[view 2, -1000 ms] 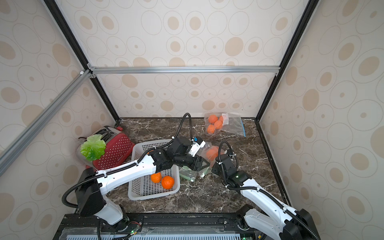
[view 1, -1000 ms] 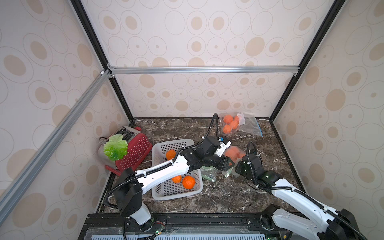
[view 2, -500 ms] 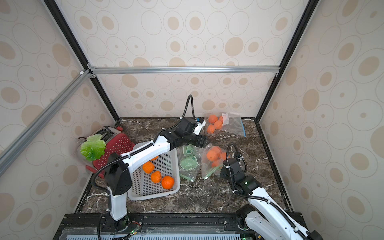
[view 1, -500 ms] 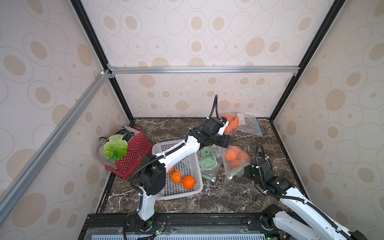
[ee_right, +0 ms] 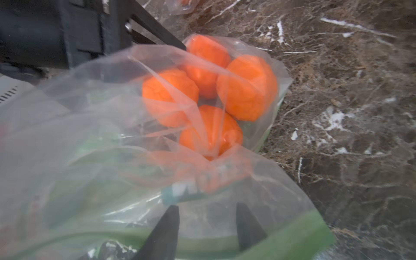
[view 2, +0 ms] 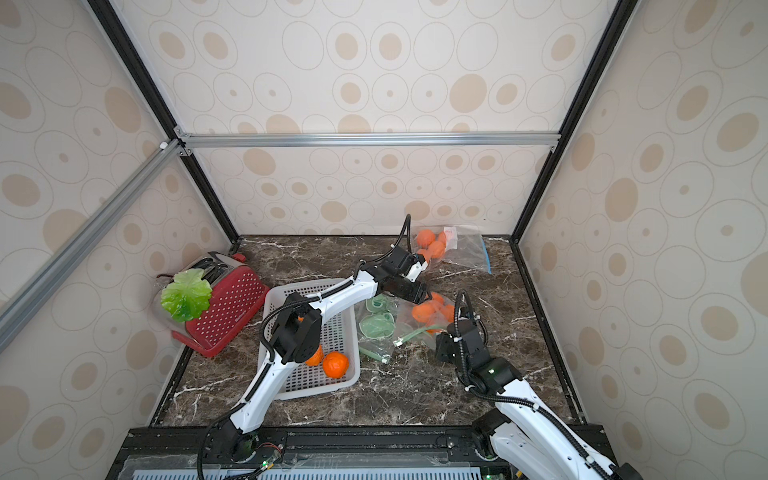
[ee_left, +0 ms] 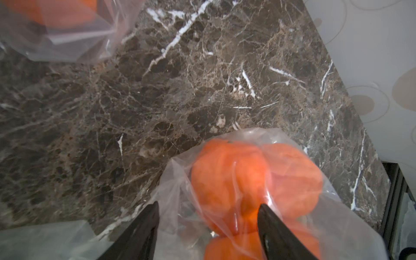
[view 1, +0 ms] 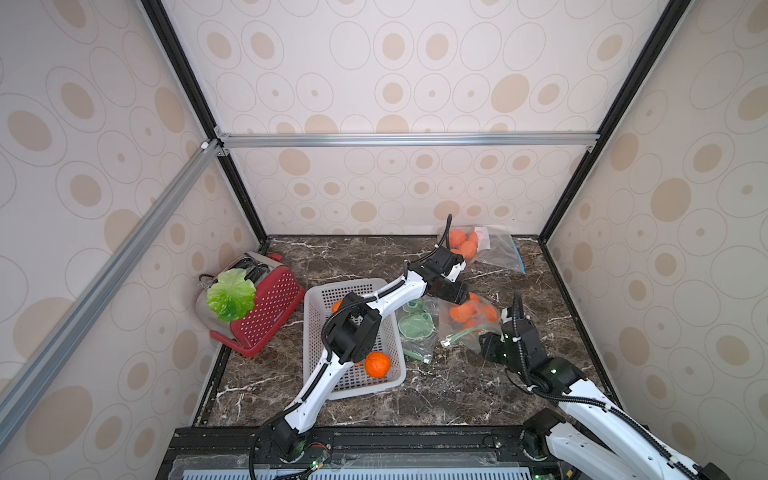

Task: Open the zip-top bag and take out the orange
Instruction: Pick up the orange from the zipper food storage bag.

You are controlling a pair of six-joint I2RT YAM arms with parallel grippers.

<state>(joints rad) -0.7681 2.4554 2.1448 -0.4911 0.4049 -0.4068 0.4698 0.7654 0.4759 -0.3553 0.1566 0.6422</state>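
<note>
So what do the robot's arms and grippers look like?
The left arm and right arm are white tubes with black joints and black ribbed cables outside; the right one shows a green light. The left gripper and right gripper are black, each with two tapered fingers.

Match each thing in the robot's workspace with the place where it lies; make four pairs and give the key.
Things:
1. lettuce leaf
2. loose orange
3. blue-edged bag
4. green-zipped bag of oranges

Places:
A. in the white basket
B. between the left gripper and the right gripper
C. on the red toaster
D. by the back wall

Pairs: 1-C, 2-A, 3-D, 4-B
</note>
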